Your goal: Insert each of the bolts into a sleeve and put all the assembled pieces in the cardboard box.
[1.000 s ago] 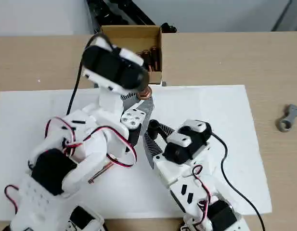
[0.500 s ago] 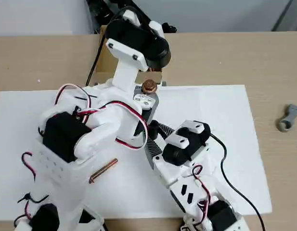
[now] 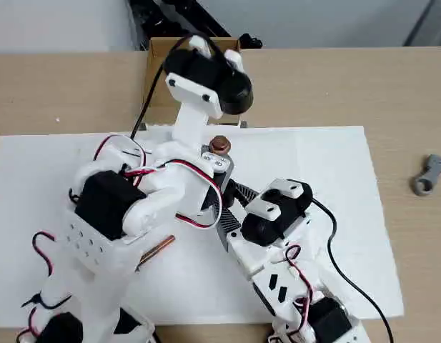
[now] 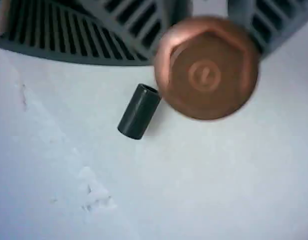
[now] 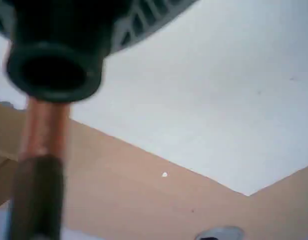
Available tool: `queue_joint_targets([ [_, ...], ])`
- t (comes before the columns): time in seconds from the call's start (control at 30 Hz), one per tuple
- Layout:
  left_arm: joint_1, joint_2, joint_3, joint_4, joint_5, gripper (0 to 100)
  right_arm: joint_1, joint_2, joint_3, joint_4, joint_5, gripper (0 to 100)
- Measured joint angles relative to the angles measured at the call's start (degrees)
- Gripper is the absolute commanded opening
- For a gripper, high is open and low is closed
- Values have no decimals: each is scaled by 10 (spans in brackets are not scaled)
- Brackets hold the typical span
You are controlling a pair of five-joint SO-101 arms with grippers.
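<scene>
High view: L arm stretched fwd over white sheet [image 3: 334, 164], elbow bent, wrist raised near cardboard box [image 3: 157, 44]. Left gripper [image 3: 219, 153] points down, fingers clamped on held bolt [image 4: 207, 67], copper hex head up. R arm sits low at near edge, angled inward. Right gripper [image 3: 229, 191] is closed round held sleeve [image 5: 54, 65], black, just beside left gripper. Box at far edge of sheet; contents hidden by arm, can't tell. Loose sleeve [image 4: 139, 111] lies on sheet near held bolt. Loose bolt [image 3: 157, 251] lies on sheet, partly under L arm. Wooden table [image 3: 392, 86]; grey part [image 3: 428, 175] off sheet, far right.
</scene>
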Motion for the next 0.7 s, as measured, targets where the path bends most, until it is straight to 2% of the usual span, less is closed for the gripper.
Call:
queue_joint_targets([
  [0.2, 0, -18, 20, -33, 9, 6, 0, 0, 0, 0, 0, 4],
  [0.43, 0, -19, 4, -20, -3, 6, 0, 0, 0, 0, 0, 4],
  [0.7, 0, 32, -130, 40, -3, 6, 0, 0, 17, 0, 0, 4],
])
